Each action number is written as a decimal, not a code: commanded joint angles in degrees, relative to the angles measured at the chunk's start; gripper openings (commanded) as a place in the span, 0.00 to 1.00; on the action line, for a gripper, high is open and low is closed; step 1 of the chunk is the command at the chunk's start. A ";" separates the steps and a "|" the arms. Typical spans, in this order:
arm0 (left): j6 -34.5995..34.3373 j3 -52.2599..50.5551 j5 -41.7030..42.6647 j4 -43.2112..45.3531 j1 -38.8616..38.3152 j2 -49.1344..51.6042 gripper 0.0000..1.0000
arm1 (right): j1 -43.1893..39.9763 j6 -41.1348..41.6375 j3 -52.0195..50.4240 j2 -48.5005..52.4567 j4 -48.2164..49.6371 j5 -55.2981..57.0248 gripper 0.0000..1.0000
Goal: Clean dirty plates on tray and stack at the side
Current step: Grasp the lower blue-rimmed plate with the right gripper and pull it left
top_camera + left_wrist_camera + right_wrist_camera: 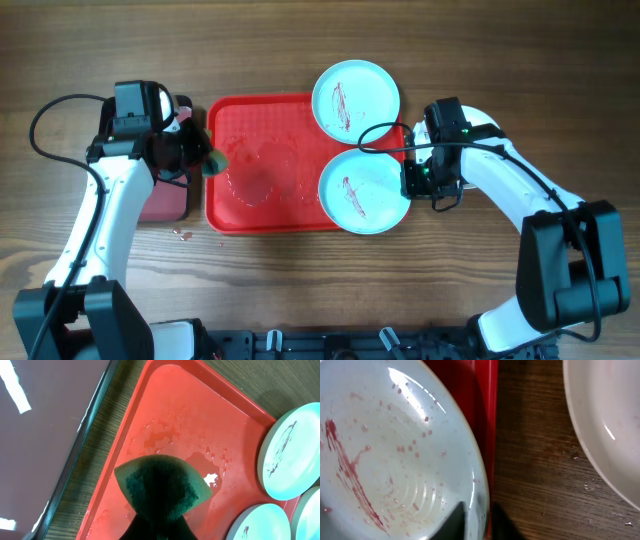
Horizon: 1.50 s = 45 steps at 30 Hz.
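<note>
The red tray (pixel 262 160) lies mid-table, wet with droplets, and shows in the left wrist view (pixel 170 405). One stained pale blue plate (pixel 362 190) sits on its right end. My right gripper (pixel 412 178) is closing on that plate's right rim (pixel 395 450), one finger inside and one outside (pixel 477 510). A second stained pale blue plate (pixel 355 98) overlaps the tray's far right corner. A white plate (pixel 605 420) lies on the wood right of the tray, hidden under my right arm in the overhead view. My left gripper (pixel 200 158) is shut on a green sponge (pixel 162 485) above the tray's left end.
A maroon tray (pixel 165 200) with a dark rim lies left of the red tray, under my left arm, and fills the left of the left wrist view (pixel 45 435). Water drops (pixel 183 235) lie on the wood near the red tray's front left corner.
</note>
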 commanded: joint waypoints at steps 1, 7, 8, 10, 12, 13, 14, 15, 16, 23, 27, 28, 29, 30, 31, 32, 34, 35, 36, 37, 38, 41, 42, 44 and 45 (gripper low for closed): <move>-0.79 -0.24 -0.37 0.00 -0.20 0.33 0.04 | 0.13 -0.22 -0.57 0.66 0.33 0.28 0.04; -0.81 -0.24 -0.35 -0.42 -0.20 0.33 0.04 | 3.17 1.90 -0.42 -1.27 -0.72 -10.69 0.04; -0.81 -0.24 -0.35 -0.63 -0.20 0.33 0.04 | 5.35 4.79 -0.39 -1.64 0.48 -10.67 0.04; -0.81 -0.24 -0.35 -0.68 -0.20 0.33 0.04 | 10.16 11.41 -0.42 -1.73 5.01 -10.80 0.04; -0.81 -0.24 -0.35 -0.66 -0.20 0.33 0.04 | 15.47 18.58 -0.31 -1.73 10.58 -10.16 0.04; -0.81 -0.24 -0.35 -0.68 -0.20 0.33 0.04 | 18.58 25.20 -0.31 -1.73 14.21 -8.04 0.04; -0.81 -0.24 -0.35 -0.66 -0.20 0.33 0.04 | 21.40 31.19 -0.31 -1.73 17.40 -3.74 0.04; -0.81 -0.24 -0.35 -0.66 -0.20 0.33 0.04 | 22.95 34.36 -0.31 -1.73 18.88 -0.11 0.04; -0.81 -0.24 -0.35 -0.66 -0.20 0.33 0.04 | 26.36 40.94 -0.31 -1.66 21.31 10.08 0.04; -0.81 -0.24 -0.37 -0.79 -0.20 0.33 0.04 | 32.52 44.87 -0.31 1.25 31.41 22.43 0.04; -0.81 -0.24 -0.37 -0.81 -0.20 0.33 0.04 | 32.24 37.22 0.13 3.54 33.66 18.49 0.49; -0.81 -0.24 -0.37 -0.63 -0.20 0.33 0.04 | 31.80 33.70 1.44 3.54 32.68 17.94 0.56; -0.81 -0.24 -0.37 -0.46 -0.20 0.33 0.04 | 30.91 29.51 3.13 3.54 31.06 17.20 0.60; -0.81 -0.24 -0.37 -0.44 -0.20 0.33 0.04 | 30.16 25.66 4.52 3.56 29.99 16.50 0.60; -0.81 -0.24 -0.37 -0.44 -0.20 0.33 0.04 | 29.00 21.31 6.03 3.61 28.87 15.91 0.60; -0.81 -0.24 -0.37 -0.44 -0.20 0.33 0.04 | 28.20 18.73 6.88 3.76 28.28 15.37 0.58; -0.81 -0.24 -0.39 -0.42 -0.20 0.33 0.04 | 25.90 13.75 10.21 5.88 25.64 11.72 0.57; -0.81 -0.24 -0.39 -0.42 -0.20 0.33 0.04 | 25.05 11.76 13.00 8.57 23.02 9.09 0.57; -0.81 -0.24 -0.39 -0.44 -0.20 0.33 0.04 | 24.90 8.74 17.25 12.41 18.73 6.43 0.58; -0.81 -0.24 -0.42 -0.44 -0.20 0.33 0.04 | 25.18 7.28 22.64 16.92 13.16 5.88 0.58; -0.81 -0.24 -0.39 -0.44 -0.20 0.33 0.04 | 25.40 7.34 27.61 20.94 8.66 6.05 0.56; -0.79 -0.24 -0.39 -0.79 -0.20 0.33 0.04 | 25.22 9.44 32.09 25.33 5.62 6.12 0.43; -0.79 -0.24 -0.46 -0.83 -0.20 0.33 0.04 | 25.22 10.47 32.09 25.49 5.68 6.58 0.39; -0.79 -0.24 -0.61 -0.76 -0.20 0.33 0.04 | 25.22 11.28 32.09 25.68 5.79 6.75 0.32; -0.79 -0.24 -0.59 -0.81 -0.20 0.33 0.04 | 25.22 12.09 32.06 25.88 5.79 6.71 0.28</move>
